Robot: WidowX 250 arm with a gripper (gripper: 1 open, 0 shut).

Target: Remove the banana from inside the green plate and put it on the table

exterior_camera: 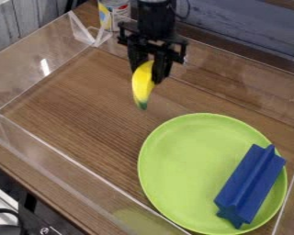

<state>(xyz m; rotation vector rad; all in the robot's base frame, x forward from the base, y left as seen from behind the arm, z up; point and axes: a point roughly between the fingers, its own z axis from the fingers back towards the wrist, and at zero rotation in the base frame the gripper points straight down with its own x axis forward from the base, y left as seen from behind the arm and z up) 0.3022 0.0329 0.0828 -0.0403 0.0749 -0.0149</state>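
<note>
The yellow banana [141, 87] with its dark green tip pointing down hangs in the air over the brown table [82, 119], up and left of the green plate [193, 170]. My black gripper [147, 66] is shut on the banana's upper end. The banana is clear of the plate and does not touch the wood.
A blue block [250, 186] lies on the right side of the plate. Clear acrylic walls [39, 64] ring the table. A white and yellow can [111, 14] stands behind the far wall.
</note>
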